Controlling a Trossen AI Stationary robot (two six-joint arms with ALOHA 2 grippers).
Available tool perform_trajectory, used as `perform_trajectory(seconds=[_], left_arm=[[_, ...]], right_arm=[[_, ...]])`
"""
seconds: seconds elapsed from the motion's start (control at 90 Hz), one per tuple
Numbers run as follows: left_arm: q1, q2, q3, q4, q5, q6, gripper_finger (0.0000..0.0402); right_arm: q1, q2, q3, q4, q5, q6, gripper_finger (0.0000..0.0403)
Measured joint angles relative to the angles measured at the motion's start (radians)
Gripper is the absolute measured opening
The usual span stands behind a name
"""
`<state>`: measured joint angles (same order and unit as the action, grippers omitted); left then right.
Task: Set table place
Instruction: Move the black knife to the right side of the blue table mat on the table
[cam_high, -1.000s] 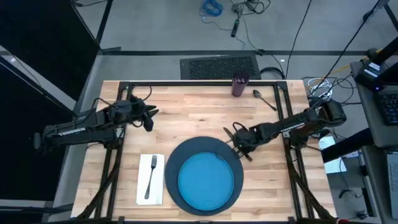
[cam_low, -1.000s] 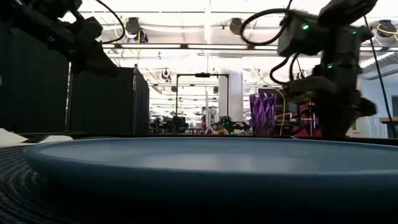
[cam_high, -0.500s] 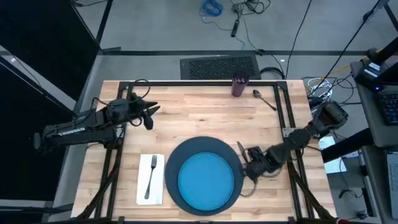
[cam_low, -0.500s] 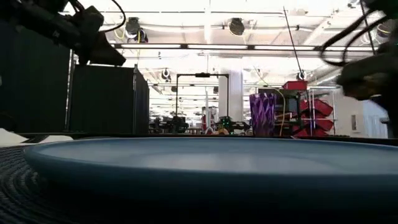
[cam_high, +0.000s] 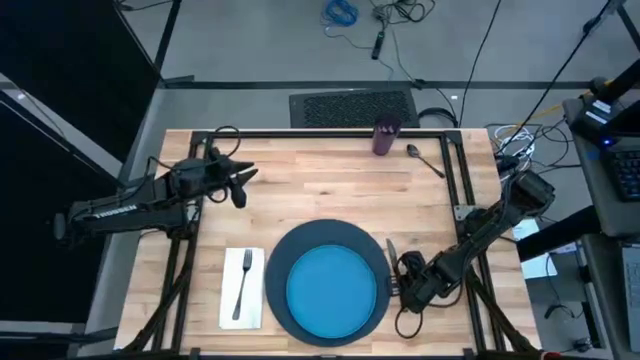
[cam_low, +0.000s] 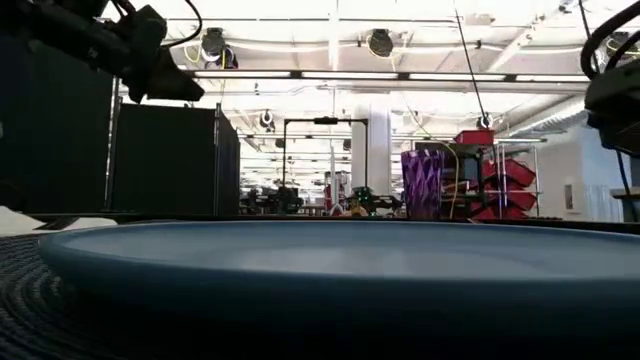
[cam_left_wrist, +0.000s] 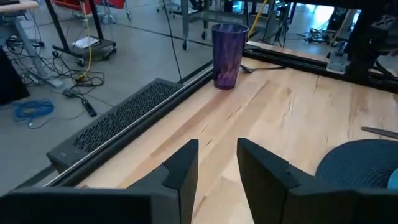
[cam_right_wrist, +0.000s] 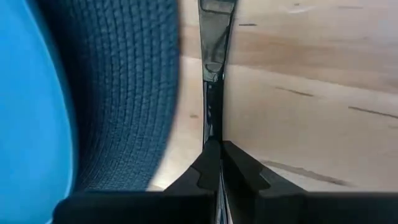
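Left hand (cam_left_wrist: 217, 163) (fingers parted) faces purple cup (cam_left_wrist: 227, 55).

We note the table (cam_high: 330, 190) is pale planked wood, matt. The navy disc (cam_right_wrist: 134, 93) looks coarsely woven; the blue plate (cam_high: 331, 290) smooth, satin. The knife (cam_right_wrist: 214, 37) is polished metal; the cup (cam_left_wrist: 227, 55) translucent, glossy purple.

Grey floor mat (cam_high: 352, 104), blue cable (cam_high: 340, 13)

Even bright overhead light, glaring ceiling lamps in low view (foreground plate (cam_low: 330, 250) blurred), soft shadows
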<state>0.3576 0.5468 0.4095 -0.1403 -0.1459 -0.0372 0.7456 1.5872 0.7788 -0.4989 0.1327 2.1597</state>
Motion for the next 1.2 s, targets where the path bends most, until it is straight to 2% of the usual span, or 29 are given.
perform_trajectory(seconds=[0.311, 0.478, 0.989, 1.2], left_arm=[[0.000, 0.000, 0.000, -0.007, 0.013, 0.021, 0.0097], [0.000, 0.000, 0.000, -0.007, 0.037, 0.024, 0.0097], [0.000, 0.000, 0.000, -0.008, 0.045, 0.027, 0.0097], [0.000, 0.000, 0.000, -0.008, 0.045, 0.026, 0.0097]], right_arm=[[-0.004, 0.098, 0.094, -0.032, -0.002, -0.006, 0.0000], [-0.030, 0.094, 0.094, -0.100, -0.009, -0.006, 0.0000], [-0.043, 0.093, 0.094, -0.124, -0.030, -0.009, 0.0000], [-0.044, 0.097, 0.134, -0.170, -0.031, -0.038, 0.0000]])
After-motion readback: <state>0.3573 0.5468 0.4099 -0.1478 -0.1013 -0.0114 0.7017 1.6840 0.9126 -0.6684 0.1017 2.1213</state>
